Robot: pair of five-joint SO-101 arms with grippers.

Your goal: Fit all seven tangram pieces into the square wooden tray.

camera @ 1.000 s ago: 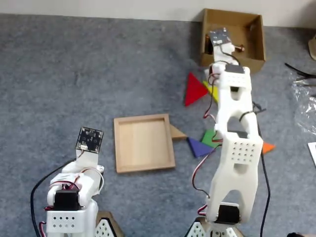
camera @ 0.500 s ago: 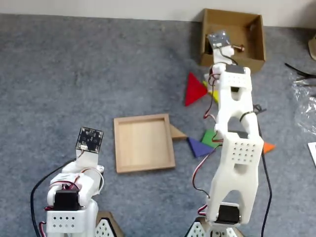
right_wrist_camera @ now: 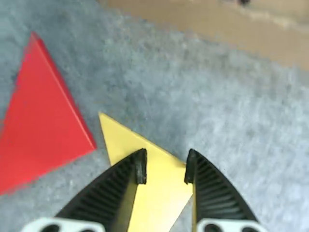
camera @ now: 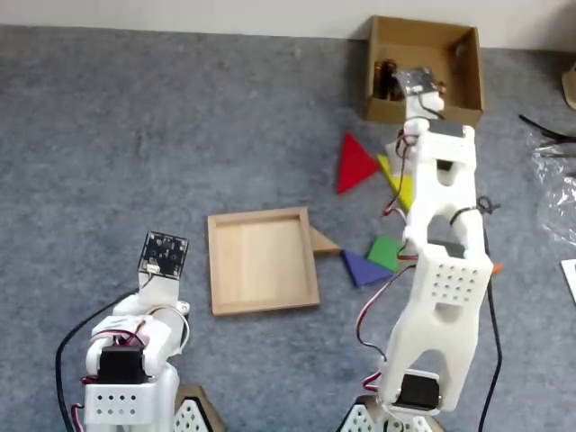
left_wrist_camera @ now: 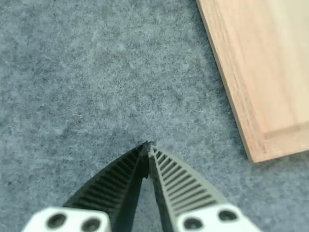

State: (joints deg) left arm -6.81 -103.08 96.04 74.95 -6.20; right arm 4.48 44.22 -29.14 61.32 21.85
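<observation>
Swung rightward since a second ago, the right gripper [right_wrist_camera: 164, 166] hangs with jaws part open and empty over the yellow piece [right_wrist_camera: 161, 198], red triangle [right_wrist_camera: 41, 121] just beside; left gripper [left_wrist_camera: 147, 149] closed tight over carpet [left_wrist_camera: 96, 72] near the wooden tray [left_wrist_camera: 256, 72].

No readable text — none anywhere

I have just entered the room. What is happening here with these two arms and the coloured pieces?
The wooden tray is empty and no tangram piece is held. The right gripper hangs open over the yellow piece, beside the red triangle and near the cardboard box. The green piece, blue piece and tan piece lie on the carpet beside the tray. The left gripper is shut, low over the carpet by a tray corner.
</observation>
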